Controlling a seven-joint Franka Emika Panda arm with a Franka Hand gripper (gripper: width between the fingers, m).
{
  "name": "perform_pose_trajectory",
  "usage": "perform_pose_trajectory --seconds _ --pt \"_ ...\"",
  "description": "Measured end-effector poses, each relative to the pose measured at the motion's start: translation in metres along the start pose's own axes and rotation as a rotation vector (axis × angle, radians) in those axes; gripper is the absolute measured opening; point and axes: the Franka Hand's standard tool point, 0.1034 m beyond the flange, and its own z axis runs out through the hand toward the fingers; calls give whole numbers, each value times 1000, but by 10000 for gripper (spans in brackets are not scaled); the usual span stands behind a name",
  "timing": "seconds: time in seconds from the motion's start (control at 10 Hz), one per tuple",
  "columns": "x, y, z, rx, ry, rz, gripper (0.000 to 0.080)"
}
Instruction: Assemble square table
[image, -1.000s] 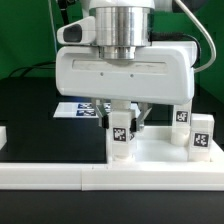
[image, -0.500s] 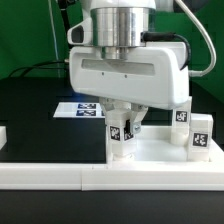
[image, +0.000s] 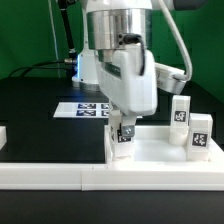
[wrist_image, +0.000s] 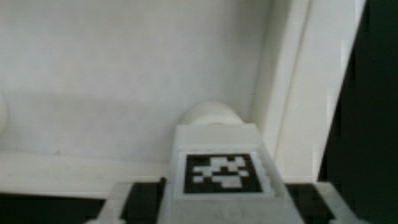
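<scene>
The white square tabletop slab (image: 165, 150) lies flat at the front of the exterior view. A short white tagged leg (image: 123, 134) stands upright on its near left corner. My gripper (image: 124, 128) comes straight down on it and is shut on this leg, seen edge-on. In the wrist view the leg (wrist_image: 221, 160) with its tag sits between my two dark fingers (wrist_image: 150, 200), above the slab's white face (wrist_image: 125, 90). Two more tagged legs (image: 181, 112) (image: 202, 135) stand at the exterior view's right.
The marker board (image: 82, 108) lies on the black table behind the slab. The long white border wall (image: 60, 172) runs along the front, with a white end piece (image: 3, 134) at the exterior view's left. Green backdrop and cables stand behind.
My gripper hand has turned about its vertical axis, from broadside to nearly edge-on, and has shut on the leg at the same corner. The other legs have not moved.
</scene>
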Motion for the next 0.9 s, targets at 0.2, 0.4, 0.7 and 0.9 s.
perform_pose_trajectory --seconds 0.2,0.4,0.7,0.9 --pt "-1 0 1 68 -65 290 290" --pt "-3 -1 1 70 -70 379 290" --pt "-3 -1 0 63 -62 282 527" --pt "-3 -12 -12 98 -38 -88 611"
